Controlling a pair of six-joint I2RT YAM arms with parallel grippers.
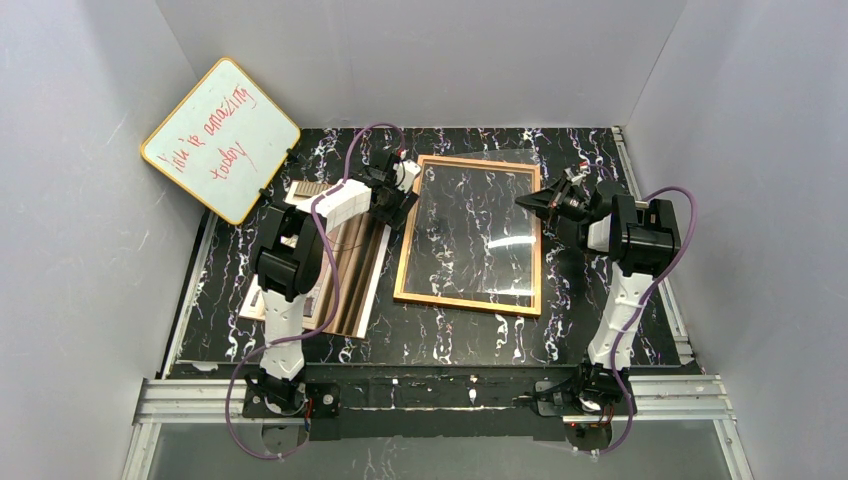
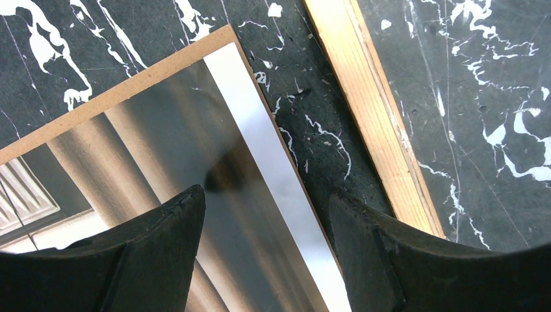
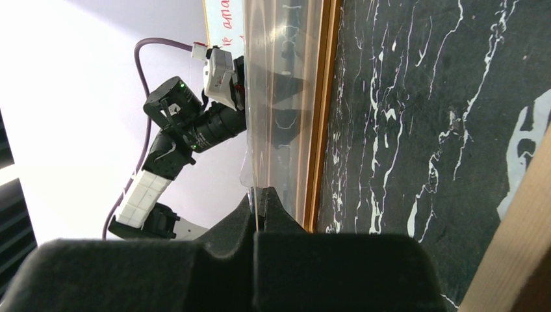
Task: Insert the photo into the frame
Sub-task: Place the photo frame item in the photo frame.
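Note:
The orange-brown frame [image 1: 402, 262] lies flat mid-table. Its clear pane [image 1: 470, 215] is tilted up on the right side. My right gripper [image 1: 522, 201] is shut on the pane's right edge; in the right wrist view the pane [image 3: 279, 97] runs out from between the closed gripper [image 3: 260, 194], beside the frame's edge [image 3: 321, 130]. The photo [image 1: 352, 268], with its brown-grey curtains, lies on the fibreboard back [image 2: 130, 84] left of the frame. My left gripper [image 1: 393, 200] is open and empty low over the photo [image 2: 195, 143], its open gripper [image 2: 265, 195] straddling the photo's right edge, near the frame's edge [image 2: 370, 110].
A yellow-edged whiteboard [image 1: 220, 140] with red writing leans against the back left wall. The black marbled table [image 1: 600, 150] is walled by grey panels. A metal rail [image 1: 430, 395] runs along the near edge. A tan wooden edge [image 3: 520, 247] shows close to the right wrist camera.

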